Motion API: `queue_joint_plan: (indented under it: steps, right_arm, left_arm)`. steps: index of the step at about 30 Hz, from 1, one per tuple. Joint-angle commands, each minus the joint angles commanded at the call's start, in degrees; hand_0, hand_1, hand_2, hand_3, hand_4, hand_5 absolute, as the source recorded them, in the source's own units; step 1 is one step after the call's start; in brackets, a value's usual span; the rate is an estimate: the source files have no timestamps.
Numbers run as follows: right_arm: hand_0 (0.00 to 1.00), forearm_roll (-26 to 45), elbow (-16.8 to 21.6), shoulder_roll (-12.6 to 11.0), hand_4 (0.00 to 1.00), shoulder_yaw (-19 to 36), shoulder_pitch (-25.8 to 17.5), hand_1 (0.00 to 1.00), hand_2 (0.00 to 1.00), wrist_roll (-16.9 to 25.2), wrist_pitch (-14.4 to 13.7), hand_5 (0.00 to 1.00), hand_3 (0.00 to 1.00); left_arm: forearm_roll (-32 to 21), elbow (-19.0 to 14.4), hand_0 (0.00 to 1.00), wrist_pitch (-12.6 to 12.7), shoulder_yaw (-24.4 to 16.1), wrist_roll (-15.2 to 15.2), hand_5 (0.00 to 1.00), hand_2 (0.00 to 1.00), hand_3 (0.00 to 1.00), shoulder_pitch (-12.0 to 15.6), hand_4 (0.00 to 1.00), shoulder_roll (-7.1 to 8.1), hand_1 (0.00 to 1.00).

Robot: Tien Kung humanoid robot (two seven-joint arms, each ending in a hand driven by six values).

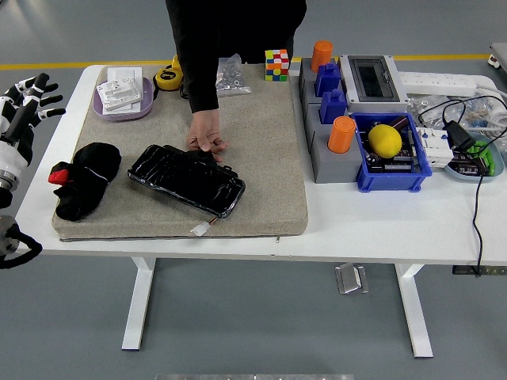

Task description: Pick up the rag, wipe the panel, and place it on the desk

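- The left hand (30,93) hovers off the table's left edge, fingers spread wide, holding and touching nothing; its fingers are banded black and white.
- The rag (85,179) lies at the mat's near-left corner: a soft, crumpled black lump with a red patch at its left end.
- The panel (187,179) lies just right of the rag, a glossy black slab with a rippled surface, set at a slant; a small white tab sticks out near its front corner.
- A person's hand (205,132), from a black sleeve at the far side, rests with its fingertips on the panel's far edge.
- The mat (269,174) is a beige, coarse-textured square on the white table (380,222).
- On the mat's far edge: a lilac tray (120,109) with white cards, a yellow tape measure (168,77), a clear bag (230,75), a colour cube (276,65).
- To the right, a grey block (321,150) carries blue and orange pieces; a blue bin (390,153) holds a yellow ball (385,140).
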Motion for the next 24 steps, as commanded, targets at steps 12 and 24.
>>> queue_joint_plan:
  steps: [12,24]
  right_arm:
    - [0.708,-0.3,0.1,-0.2,0.994,0.6,0.0,0.585,0.653,0.1,0.0,0.524,0.577]
    - [0.708,-0.9,0.3,-0.8,0.995,1.8,0.1,0.586,0.653,0.2,0.1,0.525,0.576]
  left_arm:
    - [25.8,2.0,0.650,-1.4,-3.0,7.9,0.516,0.828,0.784,-1.9,0.896,0.21,0.833]
    - [53.9,5.4,0.694,-6.1,-1.9,17.8,0.507,0.896,0.831,-4.3,0.953,-1.10,0.894]
